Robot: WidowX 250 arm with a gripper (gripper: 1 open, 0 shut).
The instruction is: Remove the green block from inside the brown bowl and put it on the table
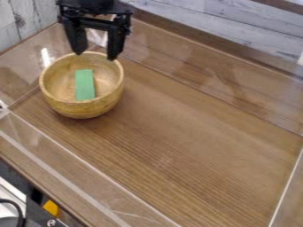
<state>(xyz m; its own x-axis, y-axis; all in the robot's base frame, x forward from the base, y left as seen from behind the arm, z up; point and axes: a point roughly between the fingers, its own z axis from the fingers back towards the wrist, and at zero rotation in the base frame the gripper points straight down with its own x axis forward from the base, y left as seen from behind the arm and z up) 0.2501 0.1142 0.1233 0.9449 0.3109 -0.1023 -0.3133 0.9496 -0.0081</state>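
Jaws of the gripper (95, 46) stand fully apart and hold nothing, hanging above the brown bowl's (81, 86) 12 o'clock rim. The green block (85, 84) lies inside the bowl. Step in hand: approach. Next: centre over the block, descend, close across its narrow sides.

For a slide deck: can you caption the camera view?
Open gripper poised above the far rim of the brown bowl, green block lying inside, on the table.
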